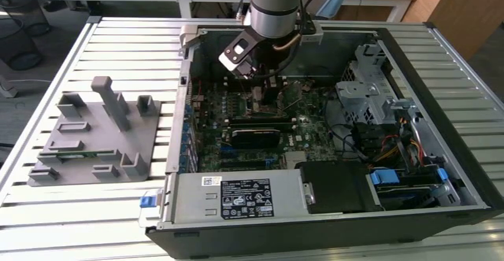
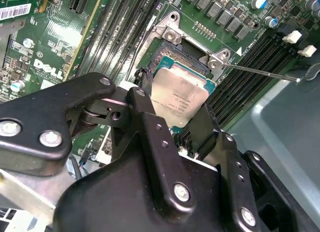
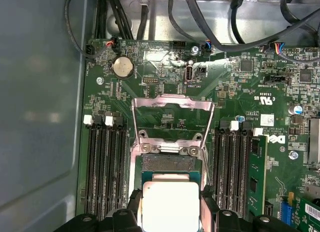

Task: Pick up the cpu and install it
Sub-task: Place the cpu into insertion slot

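The cpu [image 2: 180, 98] [image 3: 170, 204], a square chip with a shiny silver lid, sits between my gripper's black fingers [image 2: 142, 109] [image 3: 206, 206]. My gripper [image 2: 172, 117] [image 3: 170, 208] is shut on it by two opposite edges. The chip hangs low over the open motherboard socket [image 3: 167, 163] [image 2: 175, 57], partly covering it. I cannot tell whether it touches the socket. The socket's metal load plate [image 3: 172, 109] stands flipped open behind it. In the exterior view my gripper [image 1: 264, 90] reaches down into the computer case over the motherboard [image 1: 268, 125].
The open computer case [image 1: 441, 95] has metal walls all round the board. Memory slots [image 3: 105, 167] [image 3: 232, 162] flank the socket, and one holds a green memory stick [image 3: 257, 177]. A thin retention lever [image 2: 260, 72] sticks out beside the socket. A grey fixture [image 1: 94, 137] lies at the exterior view's left.
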Robot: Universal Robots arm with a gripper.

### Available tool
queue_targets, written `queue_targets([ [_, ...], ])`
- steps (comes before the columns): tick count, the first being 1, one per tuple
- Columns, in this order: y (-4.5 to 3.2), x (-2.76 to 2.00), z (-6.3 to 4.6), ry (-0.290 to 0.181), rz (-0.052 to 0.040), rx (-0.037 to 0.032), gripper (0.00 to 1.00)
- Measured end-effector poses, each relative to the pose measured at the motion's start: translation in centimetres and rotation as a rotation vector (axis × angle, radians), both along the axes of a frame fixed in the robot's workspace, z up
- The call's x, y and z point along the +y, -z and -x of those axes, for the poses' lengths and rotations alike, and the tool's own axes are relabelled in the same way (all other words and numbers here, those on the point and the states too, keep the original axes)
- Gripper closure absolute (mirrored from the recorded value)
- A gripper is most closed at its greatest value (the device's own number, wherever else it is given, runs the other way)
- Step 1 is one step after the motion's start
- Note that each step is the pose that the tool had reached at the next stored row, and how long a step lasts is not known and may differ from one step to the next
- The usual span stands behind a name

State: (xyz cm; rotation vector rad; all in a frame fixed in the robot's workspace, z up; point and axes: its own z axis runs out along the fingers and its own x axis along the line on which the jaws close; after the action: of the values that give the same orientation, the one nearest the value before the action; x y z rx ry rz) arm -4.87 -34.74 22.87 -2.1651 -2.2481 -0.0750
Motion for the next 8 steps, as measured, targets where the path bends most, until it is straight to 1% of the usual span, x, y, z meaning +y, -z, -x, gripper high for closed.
queue_targets([
  [4, 0.22, 0.00, -0.01, 0.000, 0.0001, 0.0000, 0.46],
  [8, 0.60, 0.01, -0.09, 0.000, 0.0000, 0.0000, 0.46],
])
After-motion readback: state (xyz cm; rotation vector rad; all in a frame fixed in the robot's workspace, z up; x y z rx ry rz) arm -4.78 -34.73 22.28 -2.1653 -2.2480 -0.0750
